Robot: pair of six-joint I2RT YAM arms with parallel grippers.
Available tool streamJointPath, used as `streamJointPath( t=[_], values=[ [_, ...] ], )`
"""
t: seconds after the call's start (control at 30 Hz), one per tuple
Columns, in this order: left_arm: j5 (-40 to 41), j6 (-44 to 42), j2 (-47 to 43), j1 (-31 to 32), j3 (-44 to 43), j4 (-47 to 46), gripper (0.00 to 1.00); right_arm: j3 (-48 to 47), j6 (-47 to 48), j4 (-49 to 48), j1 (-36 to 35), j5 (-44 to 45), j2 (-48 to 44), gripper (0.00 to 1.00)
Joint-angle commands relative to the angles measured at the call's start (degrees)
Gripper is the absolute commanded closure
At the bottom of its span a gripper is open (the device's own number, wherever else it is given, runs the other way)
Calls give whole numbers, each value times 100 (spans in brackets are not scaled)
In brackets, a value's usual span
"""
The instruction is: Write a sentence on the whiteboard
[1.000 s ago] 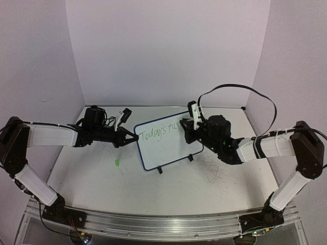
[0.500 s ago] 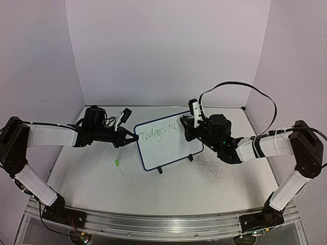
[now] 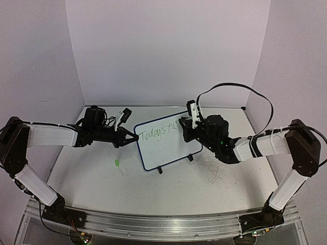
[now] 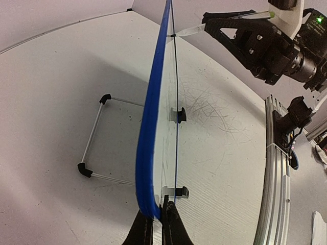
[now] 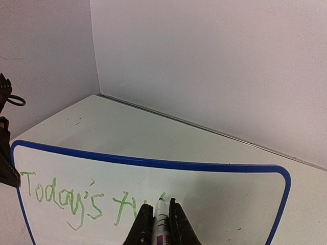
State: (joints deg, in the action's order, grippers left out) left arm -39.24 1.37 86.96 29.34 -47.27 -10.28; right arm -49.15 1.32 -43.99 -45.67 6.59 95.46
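Pinching one side edge of the whiteboard [image 3: 166, 148], the left jaws are clamped on it. The right jaws clamp a marker [image 5: 161, 217], tip at the sentence [image 5: 76, 199].

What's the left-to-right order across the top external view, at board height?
In order: left gripper, clamped on the board's left edge → whiteboard, with the unfinished green sentence across its upper part → right gripper, holding the marker at the board's upper right.

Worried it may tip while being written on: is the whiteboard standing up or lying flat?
Standing: the whiteboard rests on its two black feet, and the left pincer is clamped on its side edge.
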Motion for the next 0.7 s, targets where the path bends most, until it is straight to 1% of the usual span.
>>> streamJointPath(
  t=[0.0,0.67],
  values=[
    [461,-497,-106,2,-95,211,100,-178,-85,-54,15,77,114,100],
    [444,-495,-108,5,-94,212,100,202,-502,14,17,-61,44,100]
  ],
)
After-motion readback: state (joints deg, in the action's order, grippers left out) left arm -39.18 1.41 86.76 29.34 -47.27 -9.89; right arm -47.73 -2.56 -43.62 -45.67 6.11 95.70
